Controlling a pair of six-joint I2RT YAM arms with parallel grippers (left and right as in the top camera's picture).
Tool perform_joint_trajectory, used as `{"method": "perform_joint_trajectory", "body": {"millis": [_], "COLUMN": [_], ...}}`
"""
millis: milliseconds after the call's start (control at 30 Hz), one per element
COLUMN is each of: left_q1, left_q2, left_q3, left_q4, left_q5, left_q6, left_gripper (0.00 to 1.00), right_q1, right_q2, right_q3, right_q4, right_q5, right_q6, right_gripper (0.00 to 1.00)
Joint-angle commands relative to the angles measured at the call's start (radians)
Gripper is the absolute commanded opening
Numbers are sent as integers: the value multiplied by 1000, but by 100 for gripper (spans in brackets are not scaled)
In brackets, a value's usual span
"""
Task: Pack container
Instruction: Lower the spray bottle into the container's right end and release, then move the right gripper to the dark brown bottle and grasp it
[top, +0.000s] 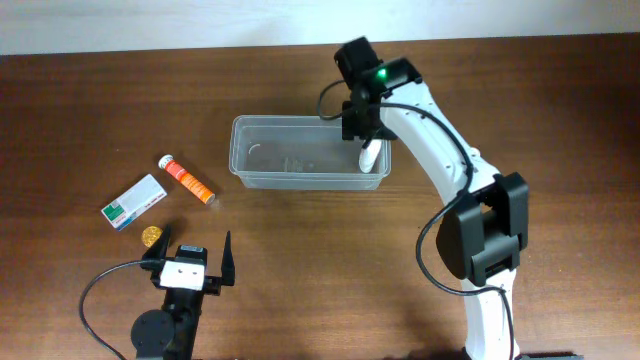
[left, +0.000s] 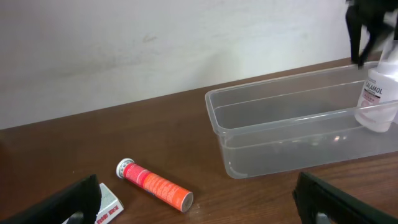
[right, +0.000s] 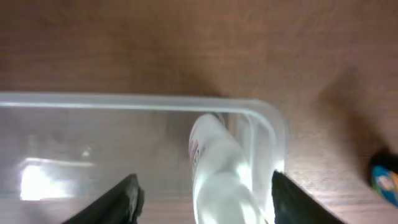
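The container (top: 262, 165) is a clear rectangular tub at the table's middle; it also shows in the left wrist view (left: 280, 124) and the right wrist view (right: 124, 102). A white bottle (top: 371, 157) stands tilted in its right end, and shows in the left wrist view (left: 378, 99) and the right wrist view (right: 217, 168). My right gripper (top: 362, 125) hangs just above the bottle, jaws (right: 202, 199) wide apart on either side and not touching it. My left gripper (top: 193, 252) is open and empty near the front left, as the left wrist view (left: 205, 208) shows.
An orange tube (top: 187, 181) (left: 155, 185) lies left of the container. A white-and-green box (top: 133, 202) (left: 109, 200) and a small gold round thing (top: 150, 235) lie nearer my left gripper. A blue-and-yellow object (right: 385, 177) shows at the right wrist view's edge.
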Motion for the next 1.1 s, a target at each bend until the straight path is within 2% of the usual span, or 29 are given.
{"method": "perform_joint_trajectory", "body": {"millis": [0,233,433,700,833,1067], "left_q1": [6,6,6,6,6,6], "left_q2": [-8,-8,-8,-8,-8,-8], "left_q3": [-6,-6,-6,-6,-6,-6], "left_q4": [0,0,0,0,0,0], "left_q5": [4,4,4,4,4,4], "left_q6": [-8,-8,-8,-8,-8,-8], "left_gripper": [99,99,99,99,99,99], "right_q1": [-3,-89,-234,-400,-449,-473], "right_q2": [-46,-64,-64,-64,-64,-64], "right_q3": [146,420,401,211,48,-224], "right_q4": [-61,-357,-488,-455,-360,-145], "right_q5": [13,20,11,-89,-168,-177], "right_q6": [-36,-80,-102,-207,-269,-279], "right_gripper": [64,72,75,76,76,76]}}
